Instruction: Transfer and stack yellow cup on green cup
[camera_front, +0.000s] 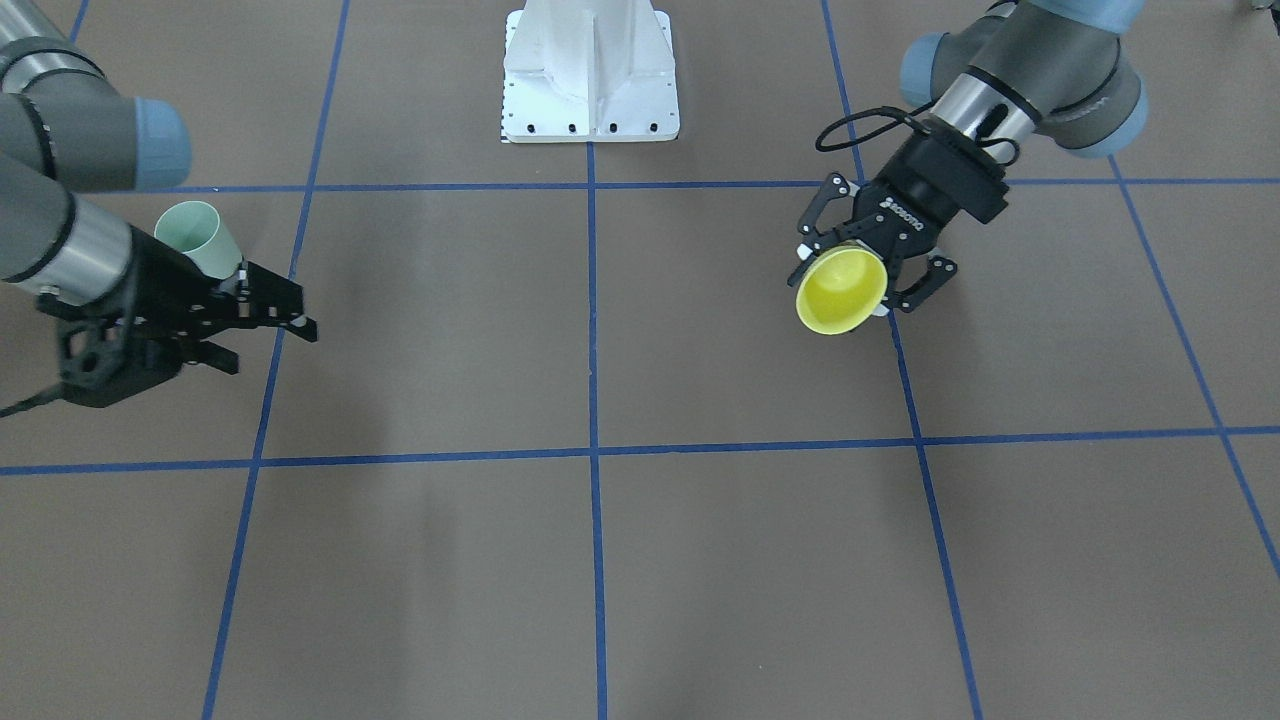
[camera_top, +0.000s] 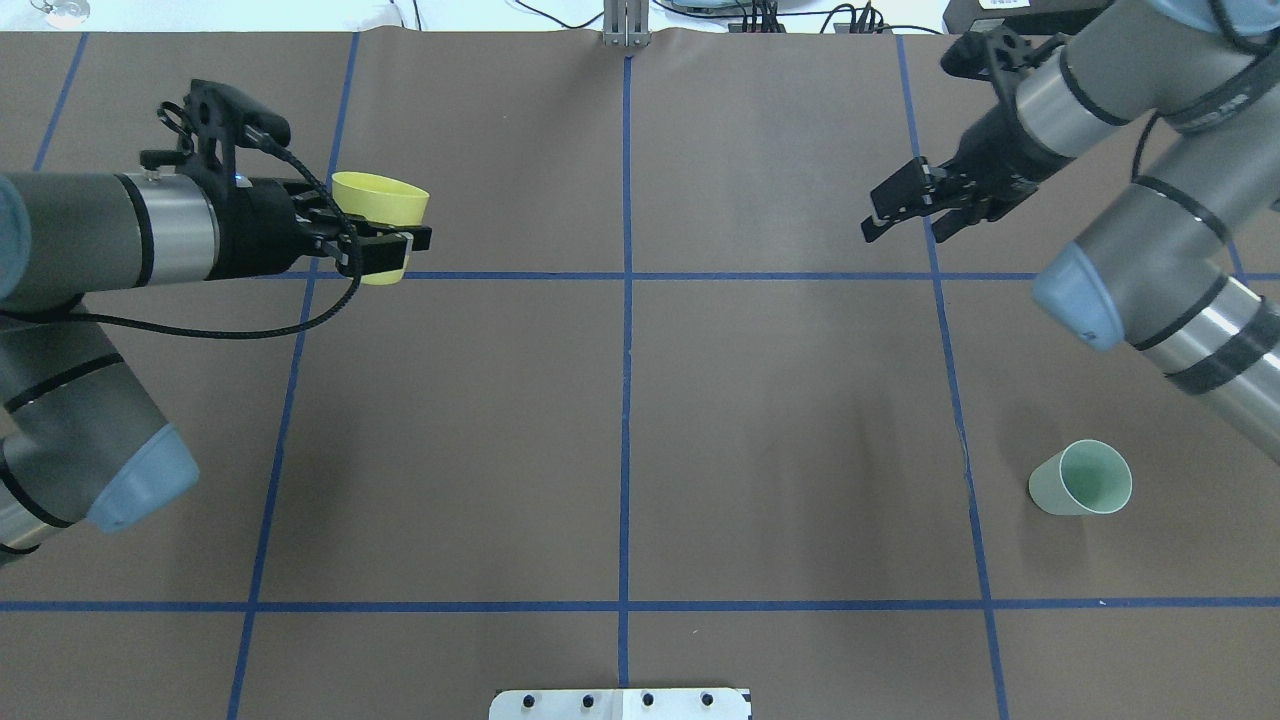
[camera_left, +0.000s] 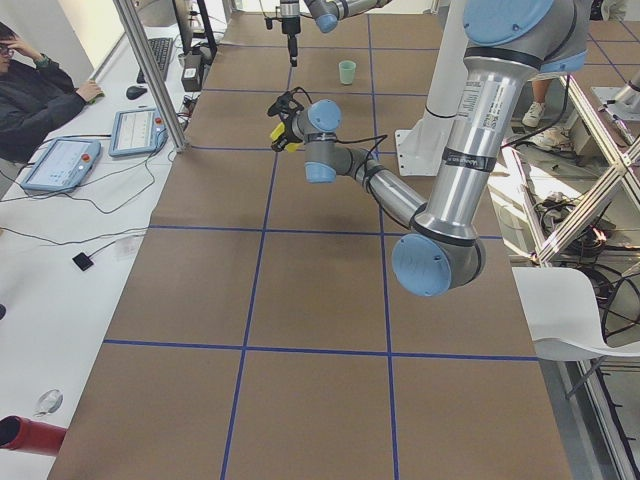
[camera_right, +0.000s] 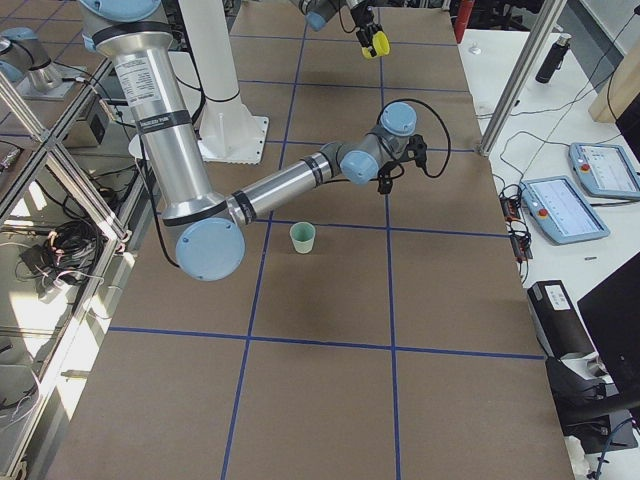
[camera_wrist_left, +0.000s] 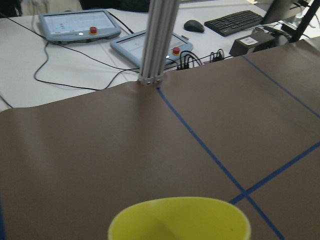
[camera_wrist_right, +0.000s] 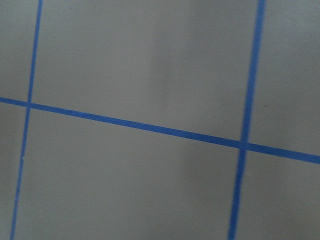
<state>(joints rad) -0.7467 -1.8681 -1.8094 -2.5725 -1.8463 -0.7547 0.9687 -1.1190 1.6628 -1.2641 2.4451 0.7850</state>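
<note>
Well apart from the green cup (camera_top: 1085, 480), on the robot's left side of the desk (camera_top: 640, 420), the left hand (camera_top: 385, 248) grips the yellow cup (camera_top: 380, 203) by its wall, tipped on its side, off the surface. The green cup stands upright on the desk, untouched. The right hand (camera_top: 903, 208) hangs beyond the green cup, farther from the robot, fingers widely parted and empty.
</note>
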